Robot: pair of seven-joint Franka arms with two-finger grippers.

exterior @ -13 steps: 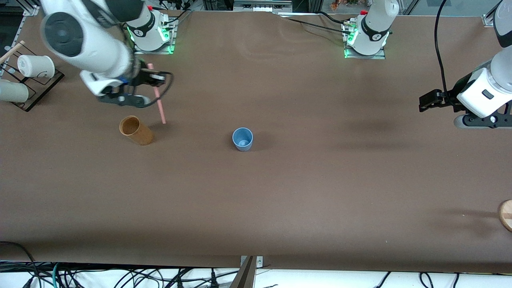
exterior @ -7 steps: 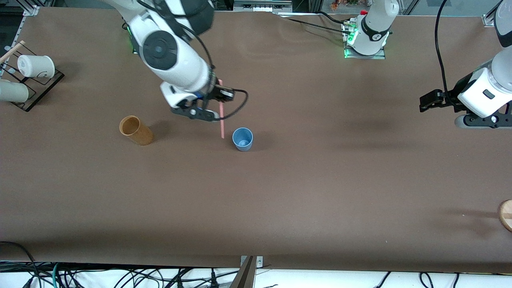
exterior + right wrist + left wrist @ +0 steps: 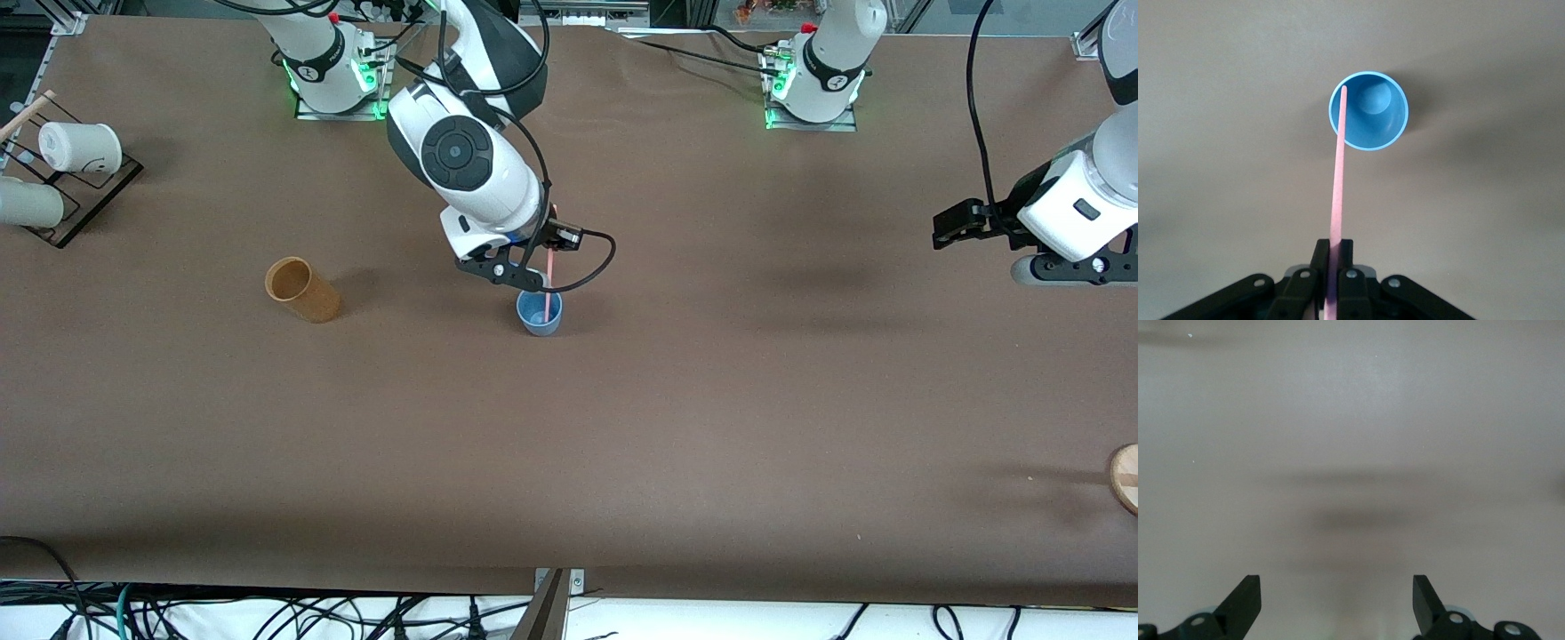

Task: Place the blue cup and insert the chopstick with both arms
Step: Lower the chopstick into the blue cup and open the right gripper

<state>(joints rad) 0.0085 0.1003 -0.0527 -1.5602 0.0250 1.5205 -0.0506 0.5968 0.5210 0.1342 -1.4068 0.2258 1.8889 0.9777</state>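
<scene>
The blue cup (image 3: 539, 313) stands upright mid-table, its mouth facing up. My right gripper (image 3: 550, 246) hangs just over it, shut on the pink chopstick (image 3: 549, 271), which points down toward the cup. In the right wrist view the chopstick (image 3: 1337, 173) runs from the gripper (image 3: 1333, 247) to the inner edge of the blue cup's (image 3: 1395, 127) rim. My left gripper (image 3: 944, 228) waits open and empty above the table at the left arm's end. The left wrist view shows that gripper (image 3: 1337, 583) over bare table.
An orange-tan cup (image 3: 302, 290) stands toward the right arm's end, level with the blue cup. White cups (image 3: 80, 147) sit on a black rack (image 3: 93, 203) at that end. A round wooden piece (image 3: 1125, 476) pokes in at the left arm's end.
My right arm has carried the chopstick from beside the tan cup across to above the blue cup, its lower tip now at the cup's mouth. The left arm has not moved.
</scene>
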